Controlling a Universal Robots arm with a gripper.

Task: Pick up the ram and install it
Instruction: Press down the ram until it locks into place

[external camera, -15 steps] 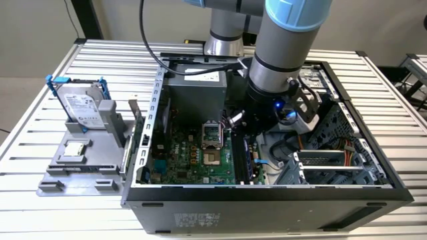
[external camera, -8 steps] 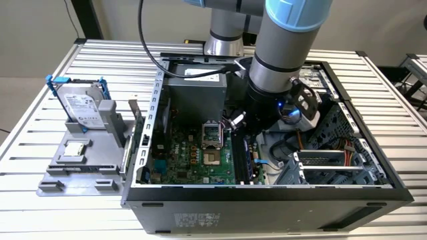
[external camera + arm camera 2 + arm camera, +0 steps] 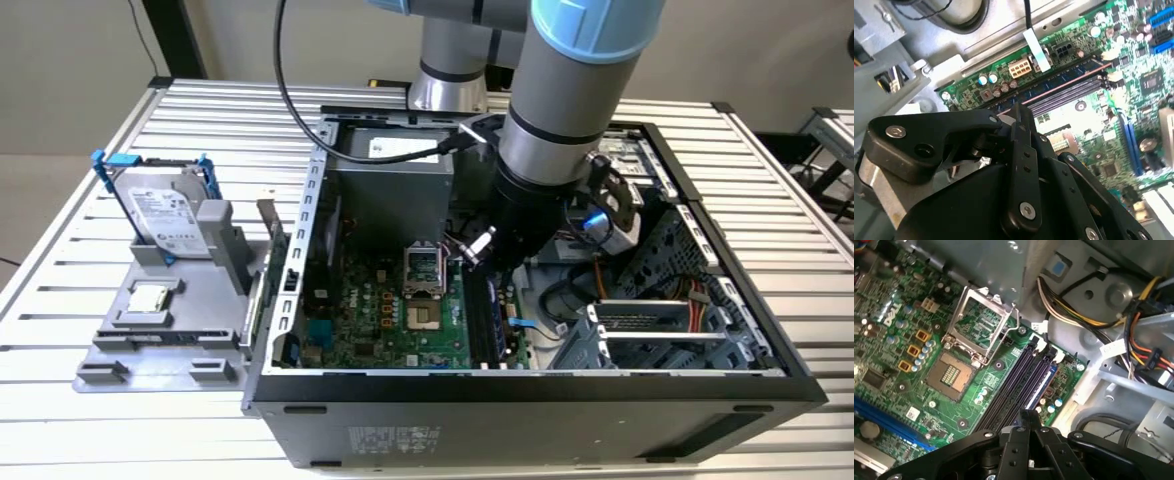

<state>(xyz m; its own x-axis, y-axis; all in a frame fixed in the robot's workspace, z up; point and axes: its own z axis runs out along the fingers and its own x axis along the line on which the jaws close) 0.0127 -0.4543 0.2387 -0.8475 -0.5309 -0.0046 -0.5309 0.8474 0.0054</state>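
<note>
The ram shows as a thin bluish strip lying along the outermost of the black memory slots on the green motherboard. In the second wrist view the ram runs along the slots' edge, level with them. My gripper hangs just over the far end of these slots with its black fingers closed together and nothing visible between them. Whether the tips touch the ram I cannot tell. In the exterior view the gripper is down inside the open computer case, above the slots.
The processor socket stands with its metal frame flipped up. Cable bundles and a drive cage crowd the case beside the slots. Outside, a grey holder carries a hard drive and a small silver chip.
</note>
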